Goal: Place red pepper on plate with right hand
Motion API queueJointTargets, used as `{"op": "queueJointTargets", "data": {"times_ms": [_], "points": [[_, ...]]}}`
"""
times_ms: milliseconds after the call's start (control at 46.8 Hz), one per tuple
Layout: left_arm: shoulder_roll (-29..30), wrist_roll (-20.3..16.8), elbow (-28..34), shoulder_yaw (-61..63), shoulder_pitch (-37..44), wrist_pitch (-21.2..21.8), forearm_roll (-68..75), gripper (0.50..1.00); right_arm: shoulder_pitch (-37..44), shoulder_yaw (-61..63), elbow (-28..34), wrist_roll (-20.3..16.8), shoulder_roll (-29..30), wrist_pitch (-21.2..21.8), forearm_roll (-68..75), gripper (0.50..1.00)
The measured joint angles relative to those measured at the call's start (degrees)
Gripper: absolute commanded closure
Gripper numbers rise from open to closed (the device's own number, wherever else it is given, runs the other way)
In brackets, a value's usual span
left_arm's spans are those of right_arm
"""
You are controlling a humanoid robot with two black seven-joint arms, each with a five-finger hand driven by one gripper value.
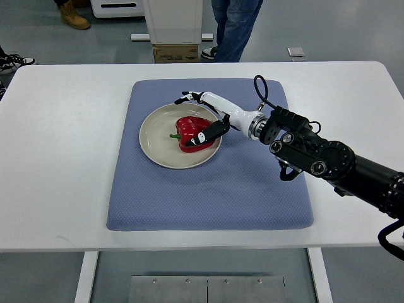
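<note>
The red pepper (pixel 191 133) with its green stem lies on its side on the beige plate (pixel 154 136), right of the plate's centre. My right hand (pixel 197 117) reaches in from the right over the plate's right half. Its long fingers (pixel 189 96) are spread out past the far side of the pepper and do not close on it. The black-tipped thumb (pixel 204 134) rests on or just over the pepper's near right side. The hand is open and the pepper's weight is on the plate. The left arm does not show.
The plate sits on a blue mat (pixel 208 189) on a white table (pixel 57 158). Behind the table stand a person's legs in jeans (pixel 235 28), a cardboard box (pixel 175 53) under a white machine base, and shoes at the far left.
</note>
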Motion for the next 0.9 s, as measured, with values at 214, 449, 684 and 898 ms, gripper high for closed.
{"op": "queueJointTargets", "data": {"times_ms": [214, 449, 684, 898], "points": [[0.00, 0.00, 0.00, 0.00, 0.00, 0.00, 0.00, 0.500, -0.42, 5.09, 0.21, -1.81, 0.00, 0.06, 2.59, 0.507], [0.00, -0.02, 0.00, 0.00, 0.01, 0.01, 0.00, 0.500, -4.23, 10.46, 0.08, -3.49, -4.15, 0.09, 7.56, 0.509], [0.00, -0.01, 0.00, 0.00, 0.00, 0.00, 0.00, 0.500, -8.79, 16.74, 0.10, -3.97, -7.79, -0.08, 11.24, 0.509], [0.00, -0.01, 0.00, 0.00, -0.01, 0.00, 0.00, 0.500, -13.65, 24.92, 0.24, -5.24, -8.93, -0.10, 11.47, 0.505]]}}
